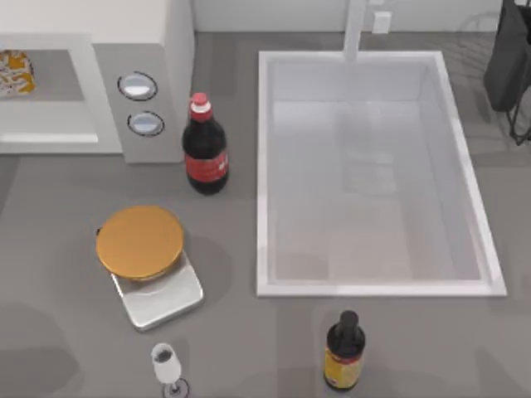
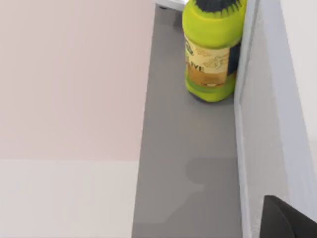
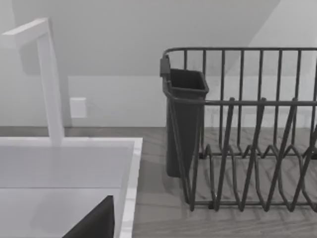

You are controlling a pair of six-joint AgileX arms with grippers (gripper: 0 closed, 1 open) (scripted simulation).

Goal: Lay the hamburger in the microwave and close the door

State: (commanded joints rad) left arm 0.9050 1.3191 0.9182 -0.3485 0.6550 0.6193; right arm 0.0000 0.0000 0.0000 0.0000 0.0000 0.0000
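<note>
The hamburger [image 1: 15, 73] sits inside the microwave [image 1: 124, 91].

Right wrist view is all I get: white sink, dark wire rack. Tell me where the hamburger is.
Observer: The small orange-and-white hamburger sits in the big white microwave, at the top view's far left.
Operator: Report whether the microwave is closed up.
Observer: I cannot tell; a pale grey rectangle on its front frames the hamburger.
Operator: Name what stands beside it.
Observer: A dark cola bottle with a red cap stands upright just right of the grey two-dial panel.
</note>
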